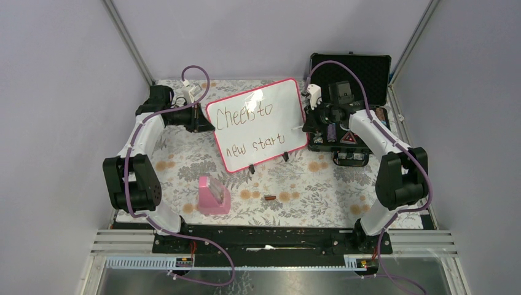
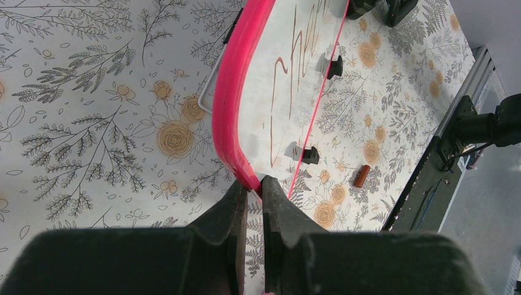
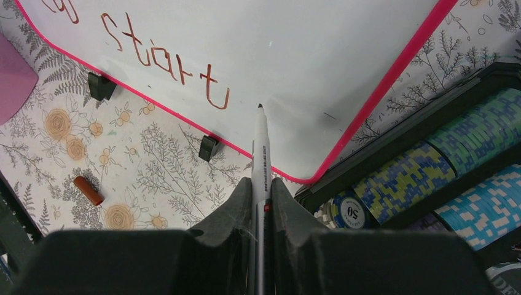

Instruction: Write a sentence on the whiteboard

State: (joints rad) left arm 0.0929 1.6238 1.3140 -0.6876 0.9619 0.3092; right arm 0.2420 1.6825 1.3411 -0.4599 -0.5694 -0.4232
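Note:
The whiteboard [image 1: 270,110] with a pink-red frame lies tilted at the table's middle back, two black feet on its near edge. The sentence [image 1: 253,130] on it reads "Cheers to / new start" in thin dark letters. My left gripper [image 1: 207,123] is shut on the board's left frame edge [image 2: 230,117]. My right gripper [image 1: 305,128] is shut on a white marker [image 3: 260,153]. The marker's tip hovers just right of the last "t" [image 3: 213,88], near the board's lower right corner.
An open black foam-lined case [image 1: 350,98] with poker chips [image 3: 399,181] sits right of the board, under my right arm. A pink container and a small brown cap [image 1: 270,197] lie on the floral cloth near the front.

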